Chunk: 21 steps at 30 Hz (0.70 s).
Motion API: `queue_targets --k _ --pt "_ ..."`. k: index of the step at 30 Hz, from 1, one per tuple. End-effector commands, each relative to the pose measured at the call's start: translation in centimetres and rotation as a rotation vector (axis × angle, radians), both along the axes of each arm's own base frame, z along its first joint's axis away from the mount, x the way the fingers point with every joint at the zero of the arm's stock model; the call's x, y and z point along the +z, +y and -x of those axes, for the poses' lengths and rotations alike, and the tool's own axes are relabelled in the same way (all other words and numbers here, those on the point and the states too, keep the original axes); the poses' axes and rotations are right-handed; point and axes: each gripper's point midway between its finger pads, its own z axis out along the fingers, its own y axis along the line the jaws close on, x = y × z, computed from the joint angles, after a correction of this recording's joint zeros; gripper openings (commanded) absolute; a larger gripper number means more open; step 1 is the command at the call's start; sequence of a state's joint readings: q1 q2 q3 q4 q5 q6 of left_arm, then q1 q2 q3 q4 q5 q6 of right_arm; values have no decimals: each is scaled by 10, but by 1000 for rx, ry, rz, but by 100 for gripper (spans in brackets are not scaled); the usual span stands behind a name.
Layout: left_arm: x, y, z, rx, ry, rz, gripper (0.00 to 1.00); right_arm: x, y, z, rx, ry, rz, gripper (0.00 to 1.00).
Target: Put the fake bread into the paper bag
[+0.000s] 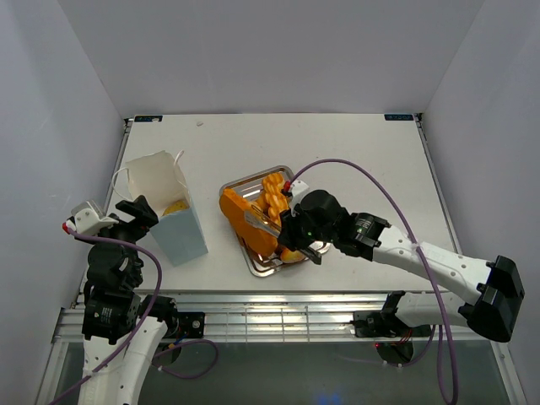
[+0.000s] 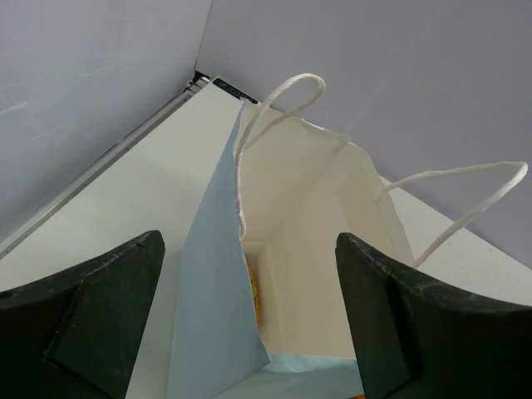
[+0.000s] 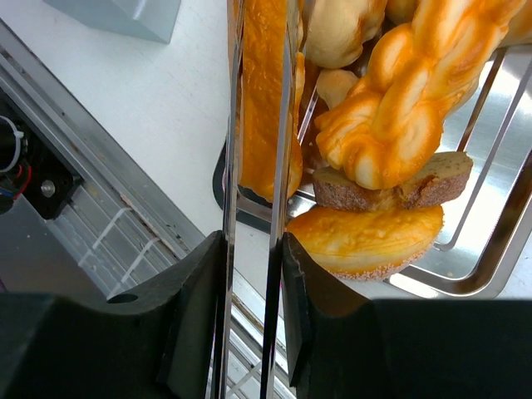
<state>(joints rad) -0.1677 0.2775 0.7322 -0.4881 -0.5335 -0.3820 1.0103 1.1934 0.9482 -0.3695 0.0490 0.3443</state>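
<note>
At tray (image 1: pixel 250 176) edge; long loaf (image 1: pixel 245 221) diagonal, far-left to near-right; right tool (image 3: pixel 253 258) clamps tongs (image 3: pixel 230 150); left tool (image 2: pixel 249 241) apart

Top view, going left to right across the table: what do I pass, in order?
Left pincer → paper bag → tray → right arm. The right pincer overlaps the tray, so it is left out.
</note>
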Motion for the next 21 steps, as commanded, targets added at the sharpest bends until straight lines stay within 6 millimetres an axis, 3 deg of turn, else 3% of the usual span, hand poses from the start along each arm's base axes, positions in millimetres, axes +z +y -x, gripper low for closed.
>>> queue_targets --k 1,8,15,21 --pt "3 -2 0 -14 -11 -4 95 69 18 -12 -25 -112 -188 9" --pt "2 -2 0 -14 -10 -4 95 97 13 -21 -76 -172 -231 8" --pt "3 -1 1 -10 -14 -3 95 112 9 -26 -114 -195 -261 8" --pt "3 -2 2 -11 -18 -1 95 142 7 -28 -126 -238 -307 8"
